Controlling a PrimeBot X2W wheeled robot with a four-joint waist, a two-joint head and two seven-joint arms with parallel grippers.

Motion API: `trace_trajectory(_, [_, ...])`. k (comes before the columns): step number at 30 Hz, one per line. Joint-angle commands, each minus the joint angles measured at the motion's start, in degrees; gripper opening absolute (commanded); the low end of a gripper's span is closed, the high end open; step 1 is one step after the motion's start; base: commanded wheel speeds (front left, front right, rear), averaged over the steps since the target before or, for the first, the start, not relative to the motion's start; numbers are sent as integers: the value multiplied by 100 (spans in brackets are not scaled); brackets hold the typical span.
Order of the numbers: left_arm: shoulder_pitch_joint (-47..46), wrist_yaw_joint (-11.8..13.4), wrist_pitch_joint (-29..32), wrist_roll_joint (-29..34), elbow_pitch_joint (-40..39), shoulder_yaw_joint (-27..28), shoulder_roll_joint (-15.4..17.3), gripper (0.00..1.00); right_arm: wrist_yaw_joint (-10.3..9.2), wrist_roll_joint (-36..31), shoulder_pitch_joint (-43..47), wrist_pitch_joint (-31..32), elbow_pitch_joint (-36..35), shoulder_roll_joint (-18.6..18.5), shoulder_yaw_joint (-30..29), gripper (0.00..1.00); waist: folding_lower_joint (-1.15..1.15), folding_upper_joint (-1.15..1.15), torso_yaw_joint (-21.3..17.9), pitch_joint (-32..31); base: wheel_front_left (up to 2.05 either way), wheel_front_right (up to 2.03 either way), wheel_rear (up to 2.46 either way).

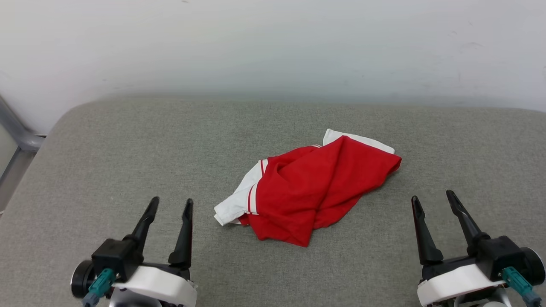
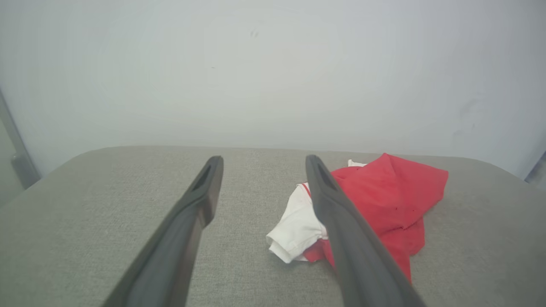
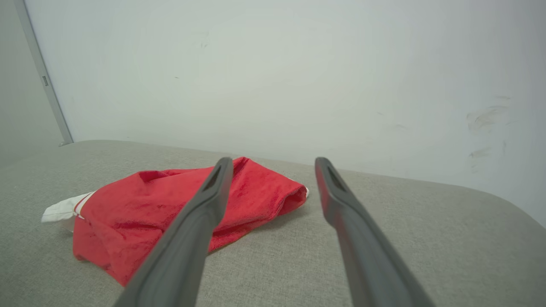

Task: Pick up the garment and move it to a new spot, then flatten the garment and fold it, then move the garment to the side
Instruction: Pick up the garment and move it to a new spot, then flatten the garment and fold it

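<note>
The garment (image 1: 308, 187) lies crumpled in a heap in the middle of the grey padded surface (image 1: 128, 149), mostly red with white sleeve parts at its near-left and far edges. My left gripper (image 1: 171, 203) stands open at the lower left, apart from the garment, nothing between its fingers. At the lower right my right gripper (image 1: 432, 197) is open too, clear of the cloth. In the left wrist view the garment (image 2: 392, 200) lies ahead to the right of the left gripper (image 2: 261, 161). In the right wrist view the garment (image 3: 140, 209) lies ahead to the left of the right gripper (image 3: 273, 161).
A pale wall (image 1: 273, 47) rises right behind the padded surface. A grey metal frame (image 1: 17, 132) stands at the far left edge. Bare grey padding lies on both sides of the heap.
</note>
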Motion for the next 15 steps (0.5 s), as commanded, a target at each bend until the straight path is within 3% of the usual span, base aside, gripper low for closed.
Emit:
trace_trajectory(1, [254, -45, -14, 176, -91, 297, -241, 100, -6, 34, 99, -12, -28, 8, 25, 100, 1, 0, 3, 12, 0, 0, 0])
trace_trajectory(8, [510, -623, -15, 954, -96, 863, -769, 100, -6, -257, 82, -12, -42, 8, 115, 100, 1, 0, 82, 96, 0, 0, 0])
trace_trajectory(12, [447, -851, -15, 1214, -29, 1141, -1043, 100, -6, -416, -53, 5, 357, 8, 346, 100, 1, 0, 193, 178, 0, 0, 0])
trace_trajectory(15, [421, -1046, -15, 1385, 45, 1274, -1189, 100, -6, -530, -395, 509, 740, -57, 739, 100, 1, 0, 308, 282, 0, 0, 0])
